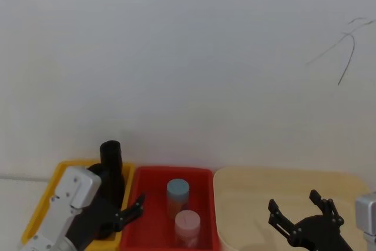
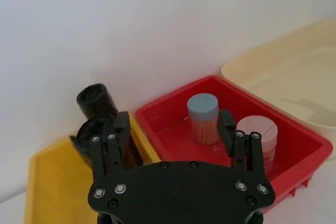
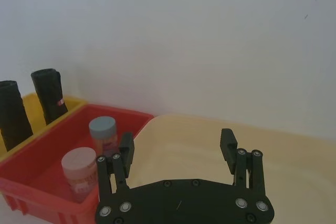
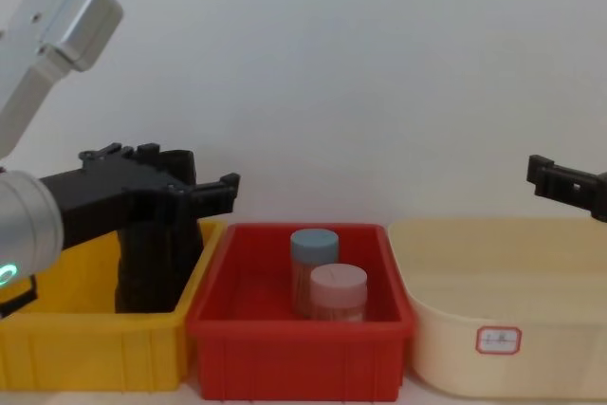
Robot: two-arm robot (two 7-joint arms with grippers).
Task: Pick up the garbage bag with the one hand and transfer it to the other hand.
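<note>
The left end effector point(image 2: 174, 124) is hovering, fingers point(image 2: 118, 140) spread, with the garbage bag point(image 2: 97, 102) standing in the yellow bin point(image 2: 47, 182) just beside it.

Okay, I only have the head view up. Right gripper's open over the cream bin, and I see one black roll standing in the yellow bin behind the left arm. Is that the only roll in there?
Observer: No. The right wrist view shows two standing in the yellow bin: a plain roll and a red-tagged roll.
Operator: Is the left gripper holding either one?
Observer: No. In the left wrist view the left gripper is open, one finger beside the rolls, the other over the red bin.
Operator: How high is it?
Observer: In the chest view its fingers hang above the yellow bin's rim, in front of the rolls' upper parts.
</note>
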